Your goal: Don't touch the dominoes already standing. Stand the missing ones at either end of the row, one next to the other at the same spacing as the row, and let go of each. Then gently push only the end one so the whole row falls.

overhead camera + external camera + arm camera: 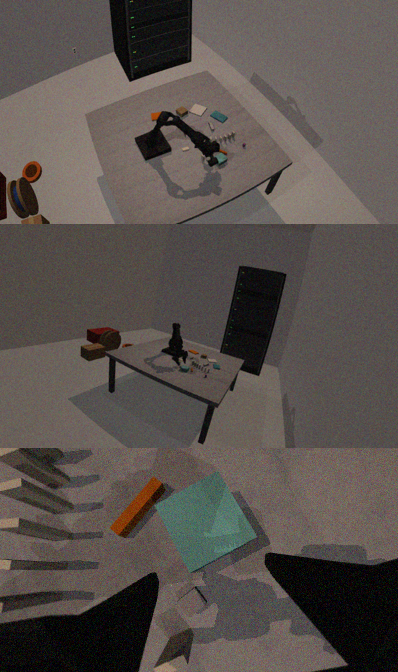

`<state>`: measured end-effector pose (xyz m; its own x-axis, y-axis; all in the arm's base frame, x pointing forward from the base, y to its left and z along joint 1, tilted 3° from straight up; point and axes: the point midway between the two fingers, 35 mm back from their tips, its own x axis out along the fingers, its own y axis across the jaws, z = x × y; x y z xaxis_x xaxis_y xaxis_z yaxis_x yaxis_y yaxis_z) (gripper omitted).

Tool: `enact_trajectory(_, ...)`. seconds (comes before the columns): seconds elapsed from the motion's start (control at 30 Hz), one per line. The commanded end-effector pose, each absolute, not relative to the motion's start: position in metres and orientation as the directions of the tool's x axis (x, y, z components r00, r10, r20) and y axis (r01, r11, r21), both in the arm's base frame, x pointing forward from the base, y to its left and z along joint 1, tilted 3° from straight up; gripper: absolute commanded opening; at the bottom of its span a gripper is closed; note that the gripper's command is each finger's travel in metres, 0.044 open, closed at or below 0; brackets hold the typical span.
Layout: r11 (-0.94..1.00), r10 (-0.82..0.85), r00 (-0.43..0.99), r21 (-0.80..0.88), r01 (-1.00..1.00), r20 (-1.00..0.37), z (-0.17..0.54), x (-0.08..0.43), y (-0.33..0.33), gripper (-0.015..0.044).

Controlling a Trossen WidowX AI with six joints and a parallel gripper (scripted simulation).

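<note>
Several pale dominoes stand in a row [229, 137] [37, 529], at the left in the wrist view. Another pale domino [203, 158] [176, 645] stands apart from the row, near the fingers, at the bottom of the wrist view. One pale piece [211, 126] lies flat behind the row, and a second pale piece [185, 149] lies near the arm's base. My gripper [208, 158] [211, 568] is open and empty, pointing down above the table beside the lone domino. The near end of the row is partly hidden by the arm in the top view.
A teal block [221, 158] [206, 523] lies ahead of the fingers, and an orange bar [223, 152] [136, 508] lies between it and the row. A small grey block [192, 600] is near the lone domino. A purple object [244, 145], teal slab [219, 116], cream slab [198, 109] and brown box [181, 111] surround the row.
</note>
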<state>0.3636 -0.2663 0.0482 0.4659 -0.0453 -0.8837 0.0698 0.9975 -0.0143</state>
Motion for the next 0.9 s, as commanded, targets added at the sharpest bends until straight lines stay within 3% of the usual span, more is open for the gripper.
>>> enact_trajectory(0.0, 0.988, -0.055, 0.086, -0.067, -0.141, -0.995, 0.096, 0.328, -0.225, 0.044)
enact_trajectory(0.13, 0.979, -0.051, -0.008, -0.049, -0.199, -0.999, 0.106, 0.316, -0.215, 0.044)
enact_trajectory(0.6, 0.979, -0.051, -0.012, -0.048, -0.2, -0.999, 0.105, 0.315, -0.214, 0.044)
enact_trajectory(0.87, 0.979, -0.052, -0.012, -0.048, -0.2, -0.999, 0.047, 0.314, -0.217, 0.044)
